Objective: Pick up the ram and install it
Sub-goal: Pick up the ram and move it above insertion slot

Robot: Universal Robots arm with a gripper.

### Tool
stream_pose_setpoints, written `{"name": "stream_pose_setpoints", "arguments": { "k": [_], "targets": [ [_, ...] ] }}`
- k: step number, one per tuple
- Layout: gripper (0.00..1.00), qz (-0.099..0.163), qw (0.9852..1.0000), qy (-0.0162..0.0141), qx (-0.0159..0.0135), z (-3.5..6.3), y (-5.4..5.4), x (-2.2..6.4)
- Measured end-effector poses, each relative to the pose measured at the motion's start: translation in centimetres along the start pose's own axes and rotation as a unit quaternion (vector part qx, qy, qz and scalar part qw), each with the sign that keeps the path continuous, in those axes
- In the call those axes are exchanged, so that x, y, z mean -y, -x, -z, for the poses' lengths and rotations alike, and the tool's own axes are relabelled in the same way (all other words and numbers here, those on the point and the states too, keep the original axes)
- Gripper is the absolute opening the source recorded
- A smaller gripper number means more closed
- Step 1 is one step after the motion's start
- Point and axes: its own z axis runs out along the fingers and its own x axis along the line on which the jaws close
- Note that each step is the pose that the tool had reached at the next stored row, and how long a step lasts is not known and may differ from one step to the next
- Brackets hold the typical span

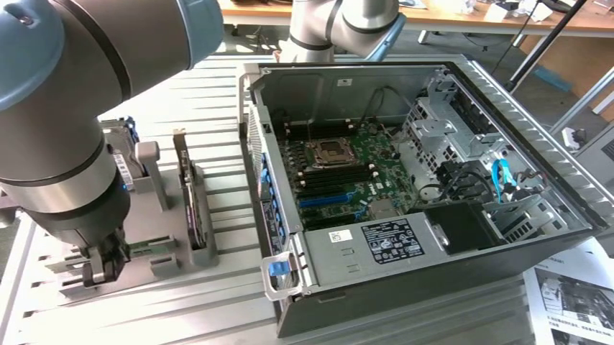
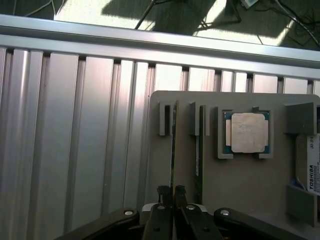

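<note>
Table: slatted aluminium table (image 2: 75,150); it carries everything below.
Computer case (image 1: 326,86): lies open on the exterior view's right, with the motherboard (image 1: 355,172) exposed.
My arm (image 1: 67,108): reaches down at the exterior view's left, well apart from the case.
Grey fixture (image 2: 240,185): slotted plate directly below my wrist.
Expansion card (image 1: 192,201): stands upright in the fixture, near my claw.
Hard drive (image 2: 311,170): sits at the fixture's edge, clear of the work.
Processor (image 2: 246,132): lies flat in its pocket, beside the stick slots.
Ram (image 2: 173,145): held on edge in my claw, already lifted out of its fixture slot.
Neighbouring slot: holds a second thin strip (image 2: 198,150); I cannot tell what it is.
Claw (image 2: 172,192): pinched narrow, fingers meeting on the ram's upper edge.
Hazard, slip: the hold is on a thin edge, so the stick could pivot or drop.
Hazard, jam: a crooked push could wedge the ram against the slot walls.
Hazard, collision: the upright card and the case wall stand between here and the motherboard.
Hazard, damage: excess squeeze could stress the chips.
</note>
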Motion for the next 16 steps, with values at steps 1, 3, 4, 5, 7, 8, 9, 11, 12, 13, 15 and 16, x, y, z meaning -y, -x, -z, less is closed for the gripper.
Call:
{"name": "stream_pose_setpoints", "arguments": {
  "k": [1,3,4,5,7,8,9,11,12,13,15,16],
  "targets": [
    [0.14,0.0,1.0,0.0,0.0,0.17,0.0,-0.01],
    [0.14,0.0,1.0,0.0,-0.0001,0.66,0.0,-0.04],
    [0.14,0.0,1.0,0.0,-0.0001,1.02,0.1,-0.06],
    [0.14,0.0,1.0,0.0,-0.0001,1.31,0.1,-0.08],
    [0.14,0.0,1.0,0.0,-0.0001,1.89,0.1,-0.11],
    [0.14,0.0,1.0,0.0,0.0,2.03,0.1,-0.12],
    [0.14,0.0,1.0,0.0,0.0,2.19,0.1,-0.13],
    [0.14,0.0,1.0,0.0,-0.0001,2.49,0.2,-0.15],
    [0.14,0.0,1.0,0.0,0.0,2.64,0.2,-0.16],
    [0.14,0.0,1.0,0.0,-0.0001,2.79,0.2,-0.16],
    [0.14,0.0,1.0,0.0,-0.0001,3.02,0.2,-0.18],
    [0.14,0.0,1.0,0.0,-0.0001,3.11,0.2,-0.18]
  ]
}}
